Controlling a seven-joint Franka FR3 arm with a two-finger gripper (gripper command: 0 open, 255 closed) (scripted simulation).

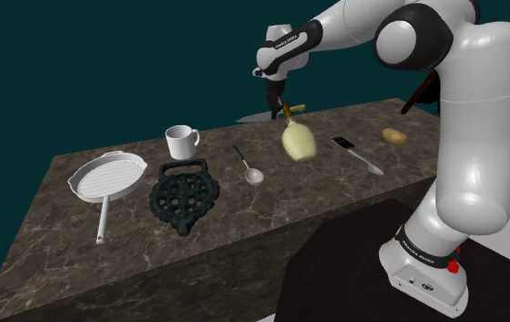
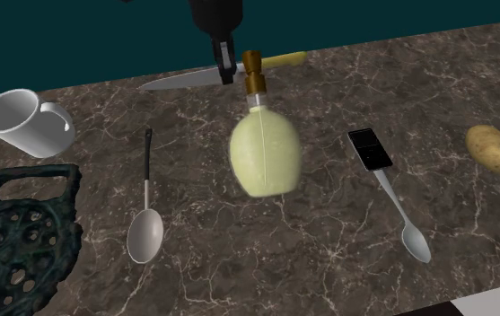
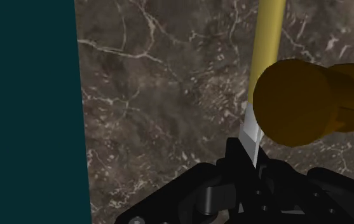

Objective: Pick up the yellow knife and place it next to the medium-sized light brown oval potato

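Dark marbled counter (image 2: 328, 260) runs along a teal wall (image 1: 106, 64). At its back edge the gripper (image 2: 226, 74) stands on the yellow knife (image 2: 185, 82), fingers drawn narrow and clasping the blade just short of the handle; the knife lies flat. Just beside the fingers lies a pale bottle (image 2: 264, 153), its brown cap by the handle. The potato (image 2: 495, 149) sits well apart from them, beyond a pale spoon (image 2: 391, 193).

Mug (image 1: 181, 142), pan (image 1: 108, 177), trivet (image 1: 184, 195) and pale bottle (image 1: 298, 140) sit on marbled counter (image 1: 271, 206).
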